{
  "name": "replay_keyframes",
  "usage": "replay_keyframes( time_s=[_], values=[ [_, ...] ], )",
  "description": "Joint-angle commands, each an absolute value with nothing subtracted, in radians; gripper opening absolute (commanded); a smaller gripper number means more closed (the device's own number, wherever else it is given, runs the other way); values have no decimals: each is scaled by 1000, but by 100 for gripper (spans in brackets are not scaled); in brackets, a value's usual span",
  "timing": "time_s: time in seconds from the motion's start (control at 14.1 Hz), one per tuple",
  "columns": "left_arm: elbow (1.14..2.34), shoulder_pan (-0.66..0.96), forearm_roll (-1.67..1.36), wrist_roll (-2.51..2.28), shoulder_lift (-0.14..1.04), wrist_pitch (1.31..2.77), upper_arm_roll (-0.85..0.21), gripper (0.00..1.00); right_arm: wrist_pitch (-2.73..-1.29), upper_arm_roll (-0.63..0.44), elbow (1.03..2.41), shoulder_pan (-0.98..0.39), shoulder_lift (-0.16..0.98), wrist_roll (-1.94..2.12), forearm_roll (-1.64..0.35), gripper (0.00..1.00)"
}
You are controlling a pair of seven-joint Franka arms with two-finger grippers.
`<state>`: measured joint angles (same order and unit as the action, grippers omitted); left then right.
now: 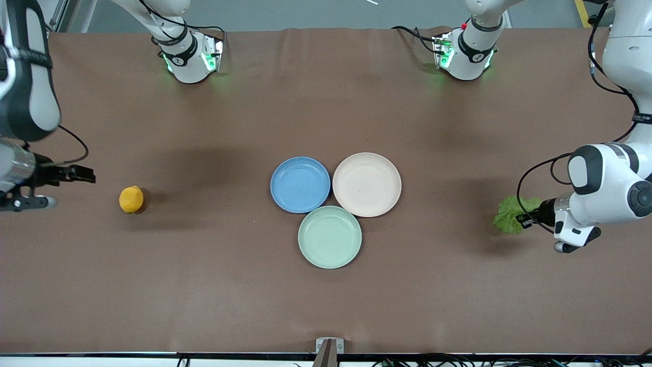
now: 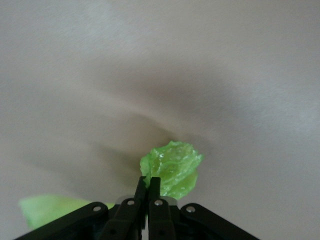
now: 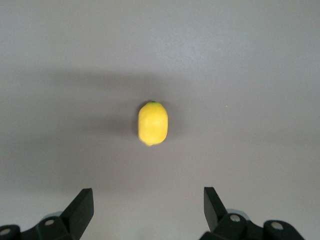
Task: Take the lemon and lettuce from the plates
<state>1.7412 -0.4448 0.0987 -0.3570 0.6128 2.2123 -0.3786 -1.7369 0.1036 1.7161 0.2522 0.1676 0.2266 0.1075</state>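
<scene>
The desk (image 1: 326, 306) carries three plates at its centre, all bare: beige plate (image 1: 367, 184), mint plate (image 1: 329, 237) toward the front-camera edge, and blue plate (image 1: 300, 184). Neither task item is on a plate.

The lettuce (image 1: 509, 215) is near the desk's edge at the left arm's end, pinched in the left claw (image 1: 524, 219). In the left wrist view its fingers (image 2: 141, 192) are nearly together on the leaf's edge, with the leaf (image 2: 172, 167) hanging past the tips. It is held clear of the desk.

The lemon (image 1: 131, 199) lies free on the desk near the edge at the right arm's end. The right claw (image 1: 76, 176) sits beside it toward that edge, spread wide and empty. The right wrist view shows the lemon (image 3: 153, 123) clear of both fingers (image 3: 80, 210).

Judgement: both items appear off the plates. To finish well, the left claw should lower the leaf flat before letting go, since a thin leaf may cling to a finger.
</scene>
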Motion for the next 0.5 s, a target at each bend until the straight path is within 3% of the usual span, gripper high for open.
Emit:
replay_keyframes(
  time_s=[0.0, 0.21, 0.28, 0.43],
  values=[
    [1741, -454, 14, -311, 643, 2276, -413, 0, -1643, 103, 1685, 210, 80, 206, 115, 97],
    [1740, -445, -92, -304, 658, 2279, -417, 1, -1510, 104, 1573, 169, 72, 180, 104, 98],
    [1736, -443, -97, -301, 666, 2279, -417, 11, -1493, 104, 1550, 160, 72, 178, 95, 98],
    [1721, -442, -101, -304, 666, 2279, -417, 73, -1468, 106, 1513, 156, 72, 178, 49, 99]
  ],
)
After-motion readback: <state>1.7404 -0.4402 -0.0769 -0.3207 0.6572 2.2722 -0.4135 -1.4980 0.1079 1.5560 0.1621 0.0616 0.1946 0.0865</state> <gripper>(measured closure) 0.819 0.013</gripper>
